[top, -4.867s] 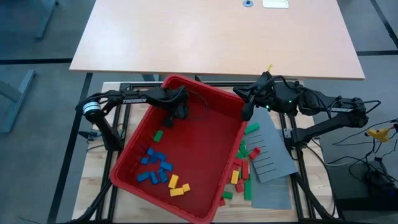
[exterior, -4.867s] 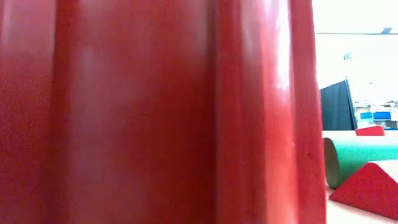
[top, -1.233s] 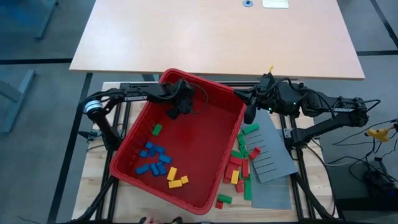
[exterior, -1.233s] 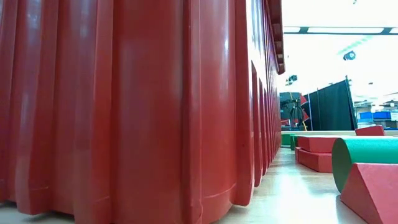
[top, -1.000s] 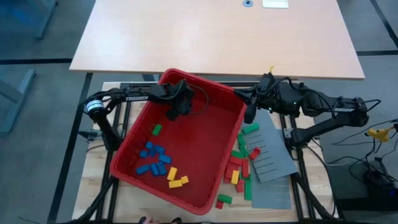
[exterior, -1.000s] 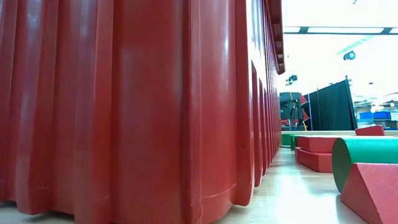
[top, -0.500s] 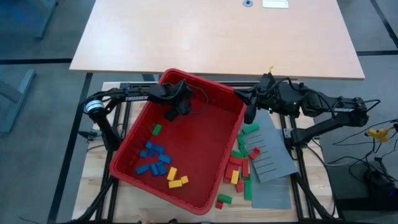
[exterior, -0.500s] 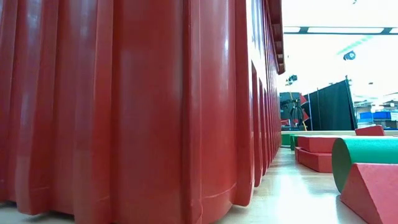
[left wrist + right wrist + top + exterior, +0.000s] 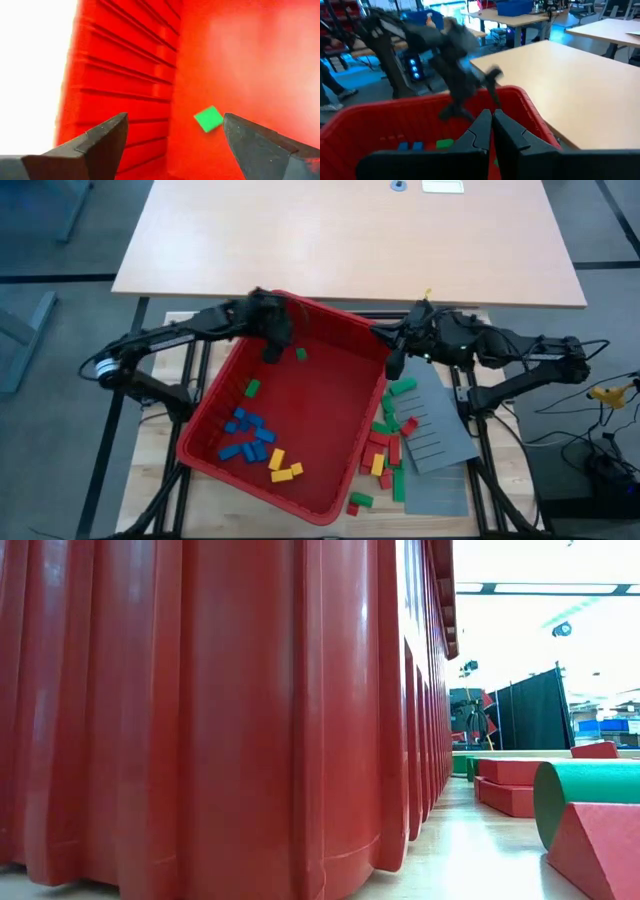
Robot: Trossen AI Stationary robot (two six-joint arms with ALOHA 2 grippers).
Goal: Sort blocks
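1. Blocks in blue, yellow and green lie in the red bin; red and green ones sit beside it. Left gripper hovers over a loose green block.
2. Low view: bin wall shows, with red and green blocks to its right.
3. Left wrist: fingers spread wide, empty; the block is let go, draw back from it.
4. Right gripper: fingers together, empty.

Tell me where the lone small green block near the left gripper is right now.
In the high view, the small green block lies on the big red plastic bin's floor near its far wall, just right of the open left gripper, apart from the other blocks.
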